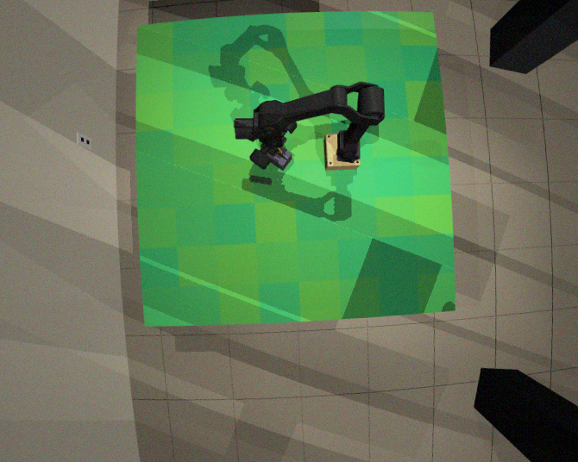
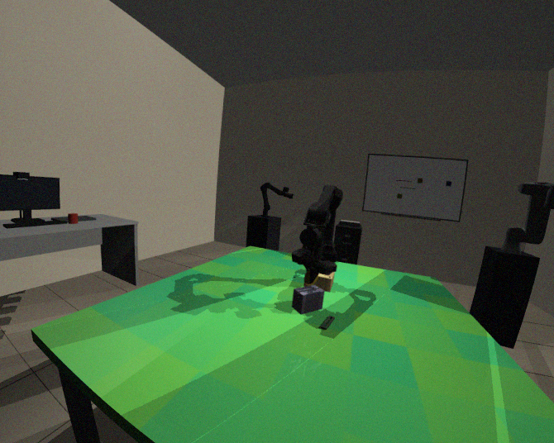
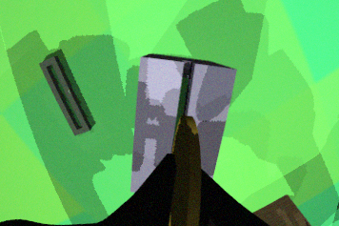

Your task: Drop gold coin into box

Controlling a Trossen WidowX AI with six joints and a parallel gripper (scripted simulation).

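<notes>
The gold coin (image 1: pixel 280 150) (image 3: pixel 187 137) shows nearly edge-on in the wrist view. My gripper (image 1: pixel 278 148) (image 2: pixel 312 280) (image 3: pixel 176 162) is shut on it and holds it over the near part of the box's lid. The closed grey box (image 1: pixel 280 159) (image 2: pixel 307 301) (image 3: pixel 159 77) stands under the gripper. Its slot (image 3: pixel 185 90) runs away from the coin in the wrist view, roughly in line with it; the coin and fingers hide its near end. The height of the coin's lower edge above the lid cannot be told. The dark holder (image 1: pixel 260 179) (image 2: pixel 327 322) (image 3: pixel 85 128) is empty, beside the box.
The arm's tan base plate (image 1: pixel 332 149) (image 2: pixel 326 282) (image 3: pixel 285 213) is on the table (image 1: pixel 194 293) (image 2: pixel 248 381), to the right of the box in the top view. Dark shadows of the arm cross the table around the box and holder.
</notes>
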